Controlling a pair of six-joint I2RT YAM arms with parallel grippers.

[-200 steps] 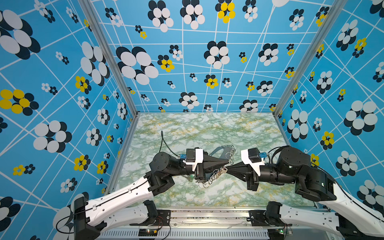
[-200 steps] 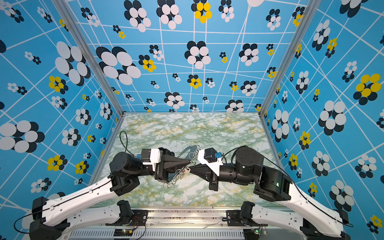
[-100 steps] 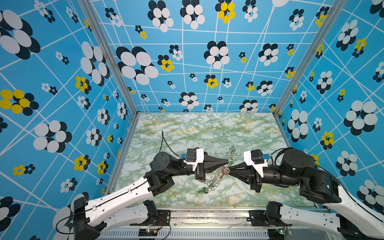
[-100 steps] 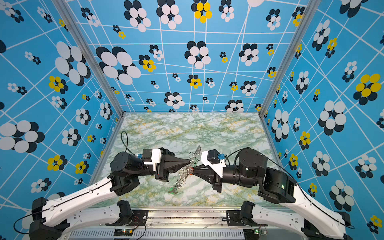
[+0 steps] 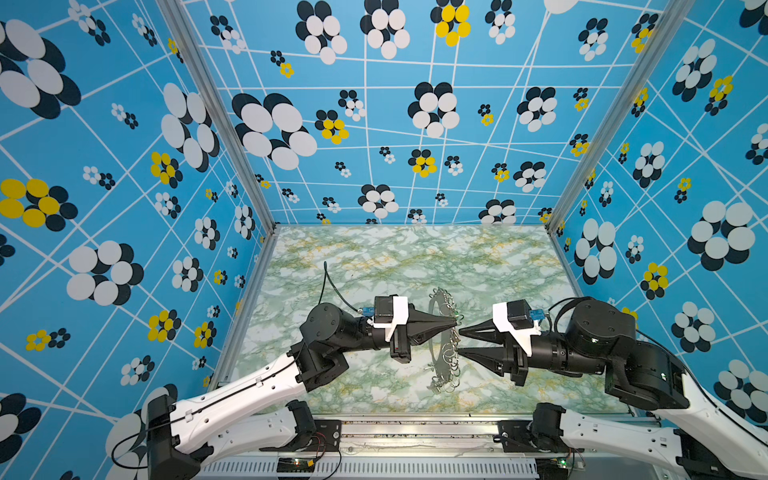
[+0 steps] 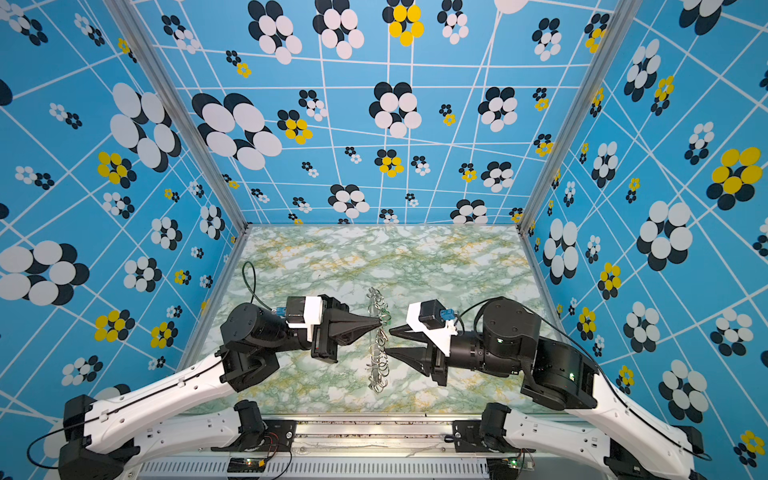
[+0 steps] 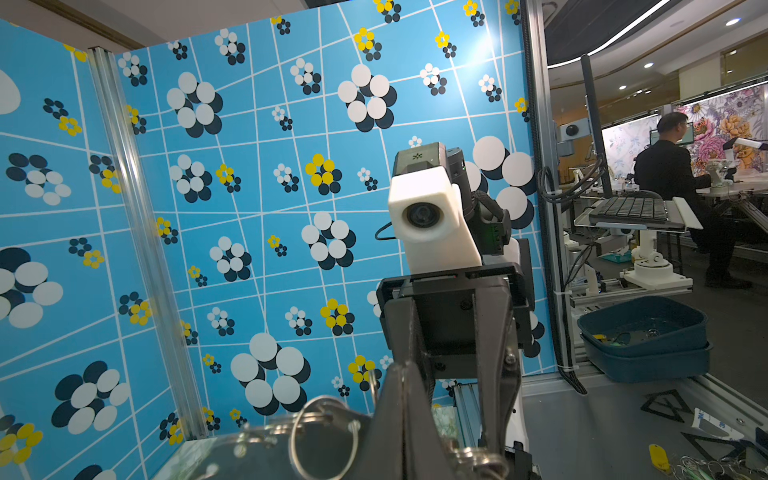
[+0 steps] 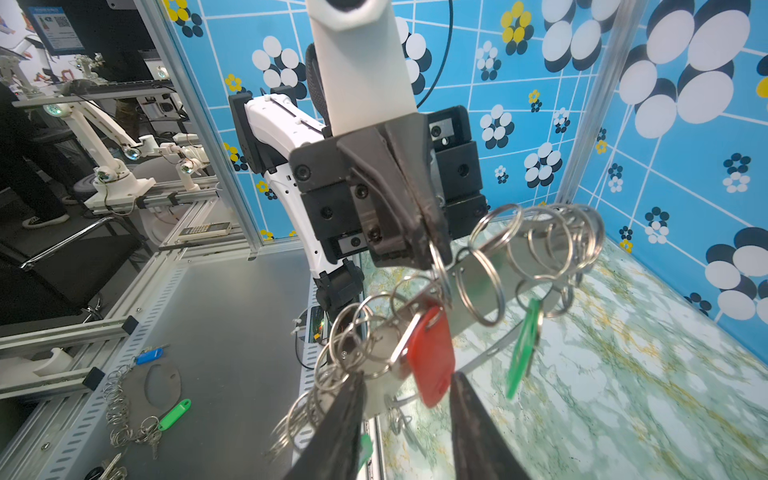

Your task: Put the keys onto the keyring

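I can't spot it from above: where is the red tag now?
In the right wrist view, the red tag hangs among the rings of the keyring, just ahead of the open right gripper and beside the green tag.

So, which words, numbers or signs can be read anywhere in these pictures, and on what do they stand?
No text can be read with certainty.
Blue-and-white poster outside the cell: print and a square code, too small to read.
Black camera body on the right arm's wrist: a small star-like mark, no letters.
Red plastic key tag: no writing shows.
Green plastic key tag: blurred, no writing shows.
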